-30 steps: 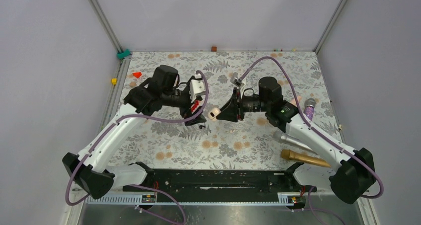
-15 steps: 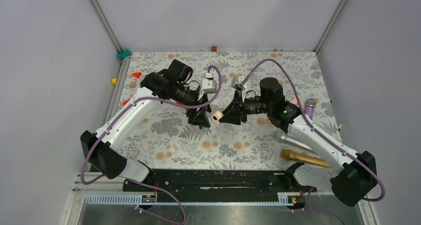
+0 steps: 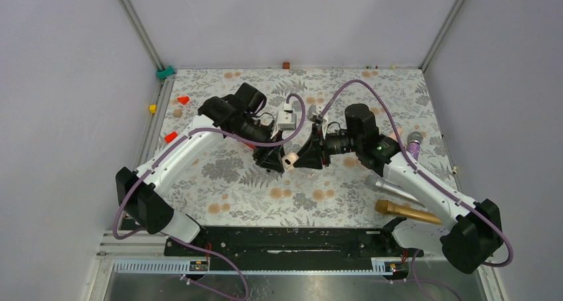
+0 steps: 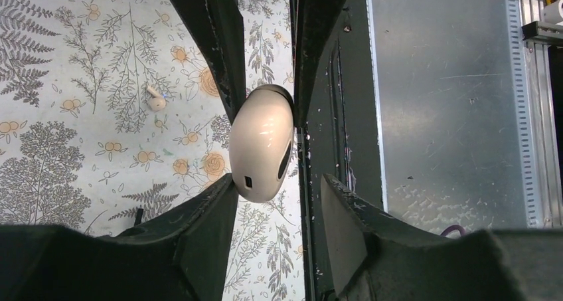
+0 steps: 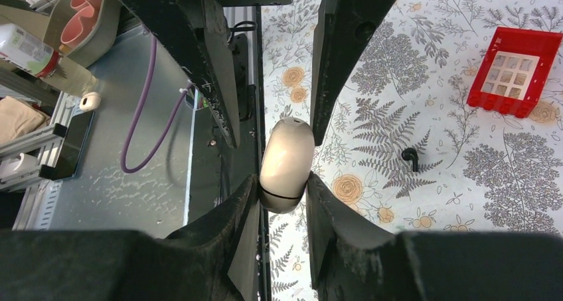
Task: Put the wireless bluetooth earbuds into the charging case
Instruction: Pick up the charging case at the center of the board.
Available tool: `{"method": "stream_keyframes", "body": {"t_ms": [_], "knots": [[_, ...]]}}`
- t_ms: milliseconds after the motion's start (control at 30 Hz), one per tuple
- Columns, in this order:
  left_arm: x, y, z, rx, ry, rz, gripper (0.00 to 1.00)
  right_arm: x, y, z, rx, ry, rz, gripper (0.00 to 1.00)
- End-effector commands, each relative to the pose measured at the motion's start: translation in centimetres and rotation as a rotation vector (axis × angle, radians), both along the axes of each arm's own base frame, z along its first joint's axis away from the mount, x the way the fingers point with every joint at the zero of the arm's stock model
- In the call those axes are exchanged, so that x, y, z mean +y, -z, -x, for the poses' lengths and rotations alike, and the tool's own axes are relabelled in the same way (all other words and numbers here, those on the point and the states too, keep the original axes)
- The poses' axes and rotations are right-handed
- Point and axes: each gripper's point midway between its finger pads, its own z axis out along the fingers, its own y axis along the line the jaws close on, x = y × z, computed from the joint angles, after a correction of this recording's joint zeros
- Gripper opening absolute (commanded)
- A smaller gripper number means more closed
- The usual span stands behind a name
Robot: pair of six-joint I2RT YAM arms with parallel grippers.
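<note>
So both arms meet mid-table over the floral mat (image 3: 219,181), and everything's happening around the charging case (image 3: 288,159). It's a cream, pebble-shaped one, not black, and it hangs in the air above the mat, between the two grippers.

The right gripper (image 5: 282,181) has it pinched across the body, a finger pressed on each side, right by a dark seam line that runs around it. The left gripper (image 4: 277,181) comes at the case's other end. Its jaws are spread a bit wider than the case: one finger (image 4: 206,228) touches the shell, the other finger (image 4: 345,221) stands just clear of it.

There's a tiny dark mark near the tip of the case, too small to read.

One cream earbud (image 4: 156,100) lies on the mat near the case. A small black hook-shaped bit (image 5: 411,158) lies on the other side; can't tell what it is. Past that sits a red box (image 5: 511,75) with a white grid inside. Well apart from the case, by the right arm: a gold microphone (image 3: 406,212) and a silver microphone (image 3: 388,186).
</note>
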Motion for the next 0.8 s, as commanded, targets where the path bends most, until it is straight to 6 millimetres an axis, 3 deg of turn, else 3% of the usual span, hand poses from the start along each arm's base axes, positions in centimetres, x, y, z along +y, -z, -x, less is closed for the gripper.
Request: {"method": "stream_keyframes", "body": {"t_ms": [0,233,333,433,533,633,700,767], "knots": [[-0.9,-2.4,0.1,-0.032,0.038,0.081,0.48,0.2,-1.2,-0.3,-0.035,-0.025,-0.015,0.05],[-1.3,-2.2,-0.1,-0.014,0.040,0.076,0.31,0.2,-1.1,-0.2,-0.027,-0.032,-0.013,0.05],[-1.4,-1.8,-0.1,-0.005,0.042,0.065,0.18,0.2,-1.2,-0.2,-0.029,-0.028,-0.017,0.06],[-1.5,-1.6,-0.1,0.007,0.046,0.065,0.04,0.3,-1.3,-0.6,-0.030,-0.003,-0.027,0.13],[-1.6,-1.6,0.1,0.020,0.052,0.073,0.00,0.5,-2.1,-1.3,-0.016,0.029,-0.062,0.29],[-1.6,-1.7,0.2,0.028,0.045,0.087,0.00,0.3,-2.7,-2.1,0.023,0.057,-0.095,0.36],[-1.6,-1.9,0.0,0.029,0.028,0.100,0.00,0.0,-3.1,-2.8,0.046,0.085,-0.119,0.55],[-1.5,-2.3,-0.4,0.032,0.003,0.122,0.00,-0.5,-3.5,-3.5,0.057,0.114,-0.141,0.66]]}}
